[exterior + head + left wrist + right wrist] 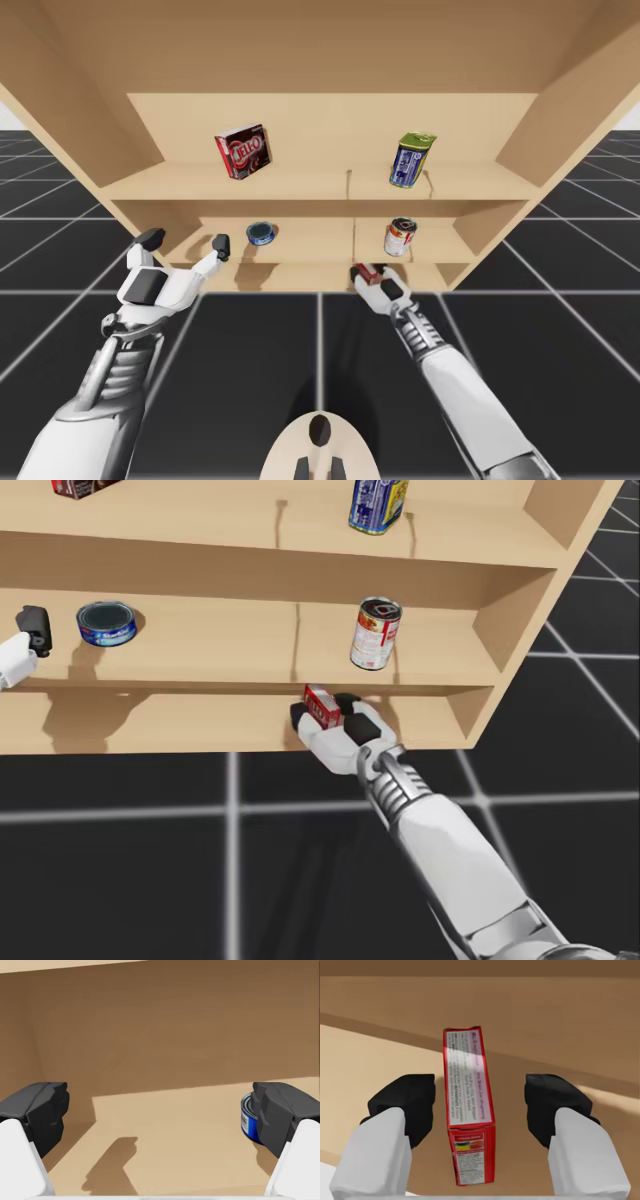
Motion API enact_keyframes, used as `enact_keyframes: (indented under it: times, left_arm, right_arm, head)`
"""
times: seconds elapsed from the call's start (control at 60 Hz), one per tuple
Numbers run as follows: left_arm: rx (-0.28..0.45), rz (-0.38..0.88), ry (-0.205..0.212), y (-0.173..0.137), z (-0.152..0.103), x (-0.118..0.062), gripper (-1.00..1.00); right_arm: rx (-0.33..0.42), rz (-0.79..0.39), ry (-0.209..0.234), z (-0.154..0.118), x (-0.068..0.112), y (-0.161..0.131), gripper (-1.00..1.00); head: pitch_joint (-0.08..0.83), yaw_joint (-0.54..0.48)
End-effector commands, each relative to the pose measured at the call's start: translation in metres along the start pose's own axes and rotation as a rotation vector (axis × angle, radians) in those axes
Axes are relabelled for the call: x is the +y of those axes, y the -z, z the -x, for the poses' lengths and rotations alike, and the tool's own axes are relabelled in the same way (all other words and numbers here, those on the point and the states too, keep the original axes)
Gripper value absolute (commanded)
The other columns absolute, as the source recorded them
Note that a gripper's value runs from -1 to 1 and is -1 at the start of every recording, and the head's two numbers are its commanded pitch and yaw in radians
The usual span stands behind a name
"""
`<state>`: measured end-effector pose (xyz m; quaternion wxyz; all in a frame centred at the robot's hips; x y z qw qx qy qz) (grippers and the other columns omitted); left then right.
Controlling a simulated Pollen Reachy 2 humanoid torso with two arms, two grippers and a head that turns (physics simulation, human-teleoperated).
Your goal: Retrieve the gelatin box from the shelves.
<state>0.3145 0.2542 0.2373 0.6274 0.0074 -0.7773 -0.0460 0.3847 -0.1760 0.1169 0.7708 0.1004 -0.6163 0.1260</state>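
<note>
Straddling the narrow red box on the bottom board of the shelves, our right gripper has its fingers open, one just beside the box and the other apart from it; the box stands on its thin edge near the front. On the middle board directly above stands a red and white can, and on the top one a blue and yellow can and a dark red box. Our left gripper hangs wide open, holding nothing, at the middle board's left end, a flat blue can just beside one finger.
</note>
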Motion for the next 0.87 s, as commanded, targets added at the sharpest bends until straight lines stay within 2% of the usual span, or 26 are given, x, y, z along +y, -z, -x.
enact_keyframes:
  times: [0.017, 0.233, 0.383, 0.433, 0.567, 0.683, 0.867]
  left_arm:
    - [0.0, 0.001, -0.001, 0.0, 0.0, 0.0, -1.0]
    - [0.0, 0.001, 0.001, 0.0, 0.0, 0.0, -1.0]
    - [-0.001, -0.002, 0.001, -0.001, 0.0, 0.0, -1.0]
    - [-0.001, -0.003, 0.001, 0.0, 0.0, 0.0, -1.0]
    - [-0.001, -0.003, 0.002, 0.0, 0.0, 0.0, -1.0]
    - [0.0, -0.003, 0.003, 0.0, 0.0, 0.0, -1.0]
    - [-0.001, -0.003, 0.003, 0.0, 0.0, 0.0, -1.0]
  right_arm:
    - [0.027, -0.017, 0.028, 0.009, 0.017, 0.009, 1.0]
    - [0.031, -0.013, 0.038, 0.01, 0.017, 0.009, 1.0]
    - [-0.044, -0.014, 0.031, -0.005, 0.018, -0.001, 1.0]
    - [-0.108, -0.015, 0.013, -0.019, 0.02, -0.012, 1.0]
    - [-0.166, -0.018, 0.002, -0.037, 0.026, -0.036, 1.0]
    - [-0.166, -0.042, 0.001, -0.037, 0.036, -0.06, 1.0]
    - [-0.123, -0.079, -0.007, -0.021, 0.05, -0.103, 1.0]
  head:
    - [0.626, -0.19]
    - [0.629, -0.19]
    - [0.628, -0.19]
    - [0.626, -0.19]
    - [0.626, -0.19]
    - [0.625, -0.19]
    - [0.622, -0.19]
